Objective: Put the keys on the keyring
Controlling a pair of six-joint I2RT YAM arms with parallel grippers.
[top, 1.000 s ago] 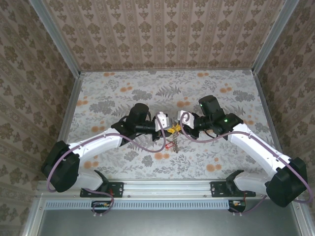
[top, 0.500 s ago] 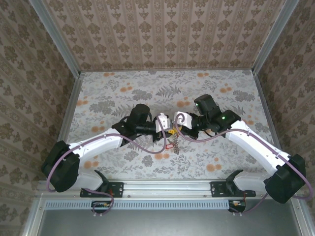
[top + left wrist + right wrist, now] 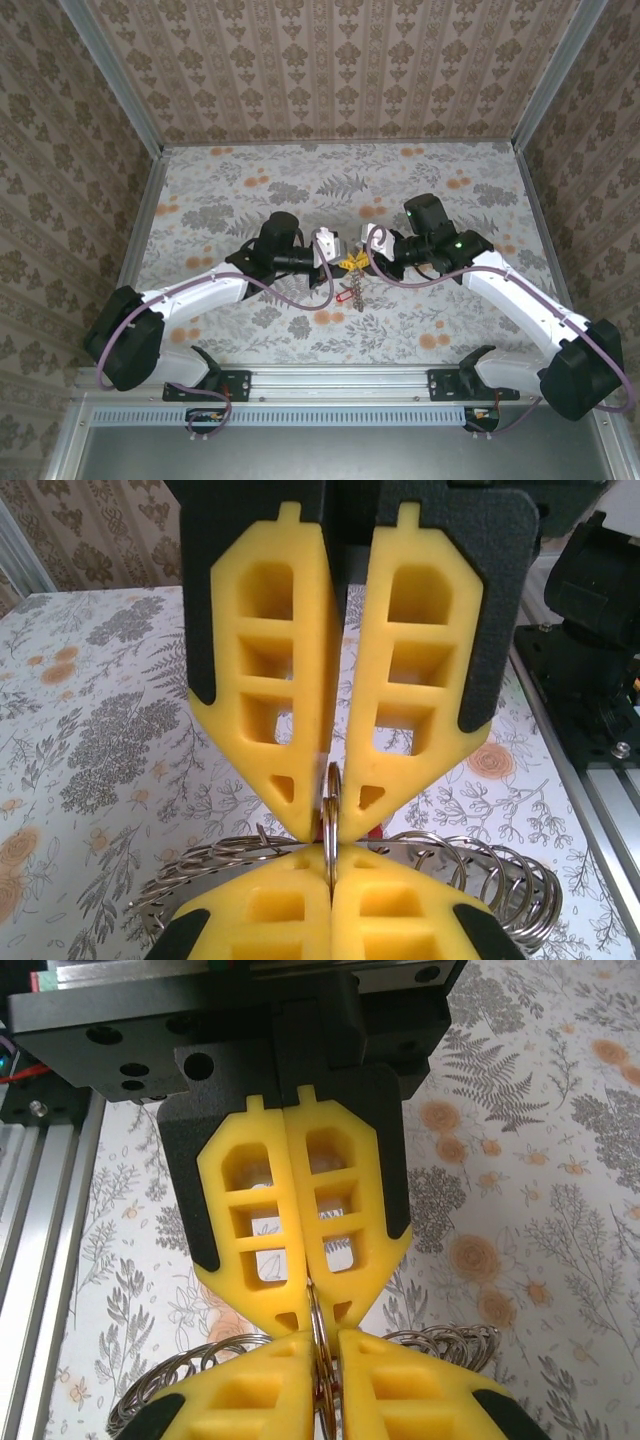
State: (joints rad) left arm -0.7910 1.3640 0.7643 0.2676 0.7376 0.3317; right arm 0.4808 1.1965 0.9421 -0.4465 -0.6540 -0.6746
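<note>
Left gripper: clamped on keyring loop, fringe hanging beneath fingertips. Right gripper: pinching same loop opposite, backed off after nudging in, grip easing. Red-tagged key dangles below; threading likely unfinished.

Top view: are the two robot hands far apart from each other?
No, the left hand and the right hand meet fingertip to fingertip above the middle of the patterned table.
</note>
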